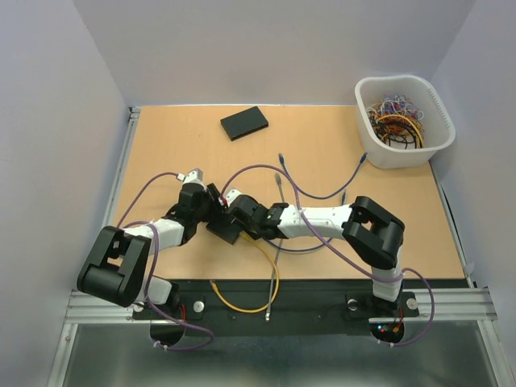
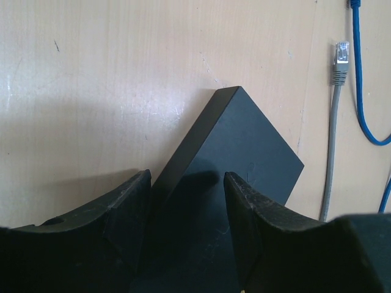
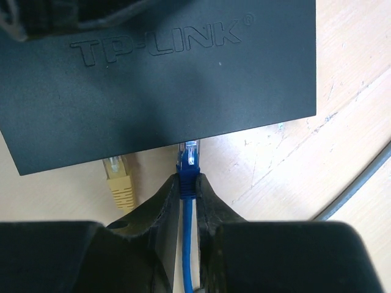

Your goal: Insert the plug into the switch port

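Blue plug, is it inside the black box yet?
Not quite. Done: the right end effector pinches the blue plug, lined up. Happening: its tip touches the edge of the black box, while the left end effector straddles that box. Left: push it fully in.

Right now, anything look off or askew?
Switch lies skewed to the left gripper, not square. A yellow plug crowds the blue plug that the right gripper holds at the switch's edge. Nothing looks damaged.
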Robot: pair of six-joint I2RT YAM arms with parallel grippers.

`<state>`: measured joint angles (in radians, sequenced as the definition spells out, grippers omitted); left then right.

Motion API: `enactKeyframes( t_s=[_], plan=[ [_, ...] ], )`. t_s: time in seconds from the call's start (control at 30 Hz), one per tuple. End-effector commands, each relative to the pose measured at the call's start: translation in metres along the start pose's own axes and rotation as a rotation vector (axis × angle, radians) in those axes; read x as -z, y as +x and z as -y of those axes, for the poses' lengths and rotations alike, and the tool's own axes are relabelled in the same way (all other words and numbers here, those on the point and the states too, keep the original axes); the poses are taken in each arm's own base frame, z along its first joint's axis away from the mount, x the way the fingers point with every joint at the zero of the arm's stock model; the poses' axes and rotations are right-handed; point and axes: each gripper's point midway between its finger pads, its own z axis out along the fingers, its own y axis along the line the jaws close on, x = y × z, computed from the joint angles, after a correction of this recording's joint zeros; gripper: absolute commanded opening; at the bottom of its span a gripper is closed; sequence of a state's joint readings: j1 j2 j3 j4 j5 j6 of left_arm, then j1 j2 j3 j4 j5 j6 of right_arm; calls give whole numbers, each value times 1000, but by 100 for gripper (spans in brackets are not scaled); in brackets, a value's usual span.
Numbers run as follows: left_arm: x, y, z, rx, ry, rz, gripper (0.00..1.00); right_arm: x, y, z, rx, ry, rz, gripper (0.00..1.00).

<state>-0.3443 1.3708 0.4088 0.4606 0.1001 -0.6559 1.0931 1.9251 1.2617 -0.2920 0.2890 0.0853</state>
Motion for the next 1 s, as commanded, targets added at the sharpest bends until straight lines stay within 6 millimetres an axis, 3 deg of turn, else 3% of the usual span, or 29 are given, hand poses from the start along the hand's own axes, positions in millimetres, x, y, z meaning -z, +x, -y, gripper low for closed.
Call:
enactKeyframes(
  t_s=[0.0, 0.27, 0.47, 0.77, 0.97],
  plan=[
    [4, 31, 6, -14, 32, -153, 61, 16, -56, -17, 38, -66, 198, 1],
    [0, 39, 13, -57, 46, -185, 61, 17, -55, -36, 140, -138, 200, 0],
    [0, 47, 15, -70, 45, -205, 60, 20, -64, -47, 153, -159, 233, 0],
    [5, 55, 18, -55, 59, -227, 60, 17, -65, -37, 137, -98, 241, 1],
    [13, 62, 19, -34, 84, -245, 60, 28, -69, -37, 82, -117, 308, 1]
  ],
)
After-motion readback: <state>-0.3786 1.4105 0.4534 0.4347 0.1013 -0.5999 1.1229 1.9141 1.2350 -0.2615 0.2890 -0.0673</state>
